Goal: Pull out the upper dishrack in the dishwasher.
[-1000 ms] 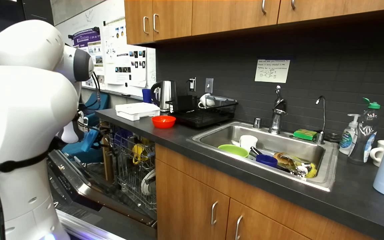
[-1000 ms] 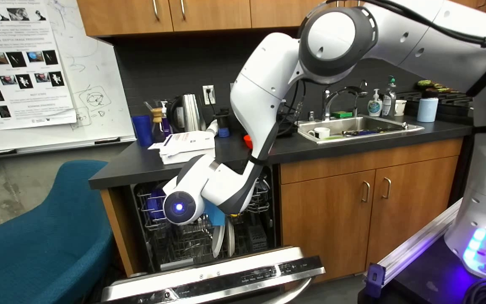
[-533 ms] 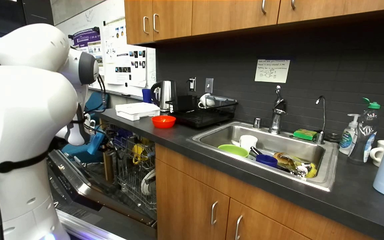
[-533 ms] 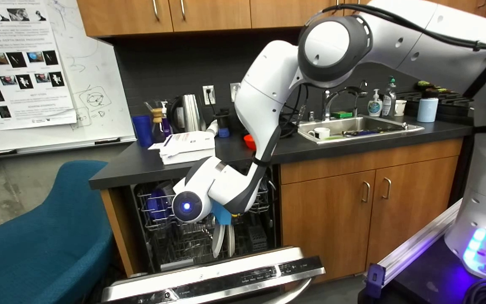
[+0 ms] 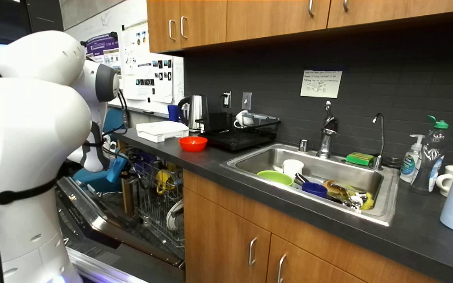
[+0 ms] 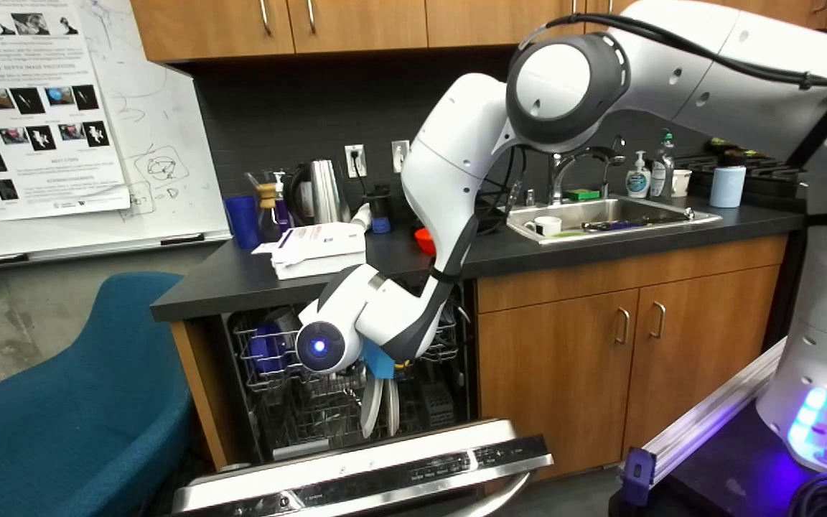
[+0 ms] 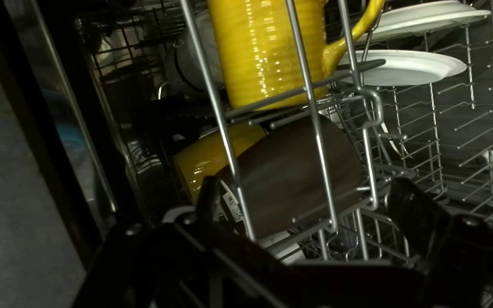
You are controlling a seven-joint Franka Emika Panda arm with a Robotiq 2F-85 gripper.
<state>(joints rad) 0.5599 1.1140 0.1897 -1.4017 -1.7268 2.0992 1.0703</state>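
Dishwasher point(image 6: 356, 459) stands open, its door point(image 6: 413, 474) dropped out front. Upper dishrack point(image 7: 318, 141) is in the top of it, under the counter point(image 6: 220, 280) & above the lower rack point(image 7: 436, 141); how far out it sits, can't tell. Arm point(image 6: 442, 165) hangs across dishwasher's mouth, hiding the upper dishrack's middle in an ext. view. Per wrist view, gripper point(image 7: 306, 194) is up at that rack's front wires, fingers point(image 7: 417, 214) spread wide, holding nothing I can see; can't tell if a wire lies btwn them. Yellow mug point(image 7: 268, 51) & dark brown vessel point(image 7: 285, 184) show behind those wires; white plates point(image 7: 409, 68) are in the lower rack, i.e. dishwasher's bottom half. Teal chair point(image 6: 119, 373) is just beside dishwasher; white box point(image 6: 320, 248) + red bowl point(image 5: 193, 144) are on the counter above it; sink point(image 5: 386, 200) is farther along, past dishwasher's side away from the chair.
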